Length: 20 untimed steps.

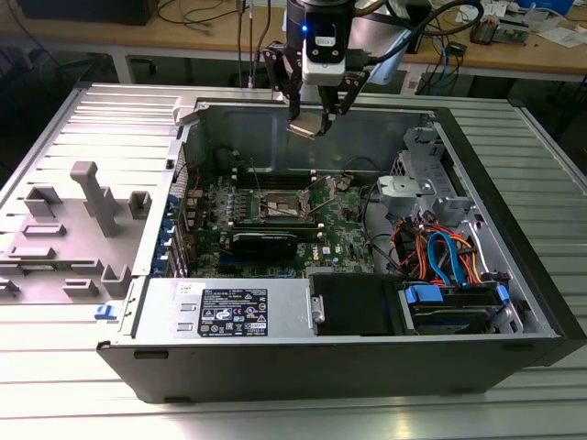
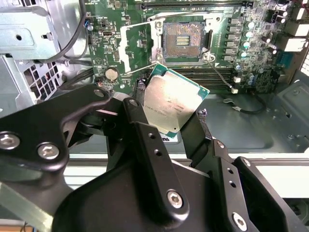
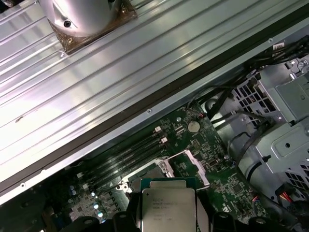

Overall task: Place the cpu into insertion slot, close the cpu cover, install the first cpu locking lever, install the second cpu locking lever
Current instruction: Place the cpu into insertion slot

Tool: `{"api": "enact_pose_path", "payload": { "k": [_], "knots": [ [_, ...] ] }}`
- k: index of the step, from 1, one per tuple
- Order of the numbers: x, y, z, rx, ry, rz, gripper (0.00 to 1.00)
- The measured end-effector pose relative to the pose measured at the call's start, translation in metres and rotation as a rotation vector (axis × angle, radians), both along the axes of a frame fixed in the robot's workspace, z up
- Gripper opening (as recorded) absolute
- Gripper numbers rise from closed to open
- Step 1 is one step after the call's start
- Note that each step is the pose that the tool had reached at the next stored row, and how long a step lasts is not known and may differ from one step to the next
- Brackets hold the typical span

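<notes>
My gripper point(image 1: 314, 117) is shut on the cpu point(image 1: 306, 126), a flat silver-topped square chip, and holds it tilted above the open computer case near the case's back wall. In both wrist views the cpu point(image 2: 174, 99) point(image 3: 168, 205) sits between my black fingers point(image 2: 140, 92). The insertion slot point(image 2: 183, 41) lies open on the green motherboard below and ahead of the chip, its dark centre bare. The cpu cover point(image 2: 137, 43), a silver frame, is swung up beside the slot. In the exterior view the slot point(image 1: 282, 203) is well below the gripper.
The black case point(image 1: 514, 275) rests on a ribbed metal table point(image 1: 83, 119). A drive cage with orange and blue cables point(image 1: 440, 247) fills the exterior view's right side of the case. A black box point(image 1: 353, 302) sits at the front. A grey fixture point(image 1: 83, 220) lies on the exterior view's left.
</notes>
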<state>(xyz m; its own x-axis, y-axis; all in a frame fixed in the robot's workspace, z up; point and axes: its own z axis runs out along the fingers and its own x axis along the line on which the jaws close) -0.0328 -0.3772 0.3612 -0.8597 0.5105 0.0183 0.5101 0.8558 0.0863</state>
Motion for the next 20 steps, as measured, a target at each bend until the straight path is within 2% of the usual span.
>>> {"api": "enact_pose_path", "payload": {
  "k": [16, 20],
  "knots": [
    [0.0002, 0.0, -0.0001, -0.0005, -0.0001, -0.007, 0.54],
    [0.0002, 0.0, -0.0004, -0.0006, 0.0, -0.025, 0.54]
  ]
}}
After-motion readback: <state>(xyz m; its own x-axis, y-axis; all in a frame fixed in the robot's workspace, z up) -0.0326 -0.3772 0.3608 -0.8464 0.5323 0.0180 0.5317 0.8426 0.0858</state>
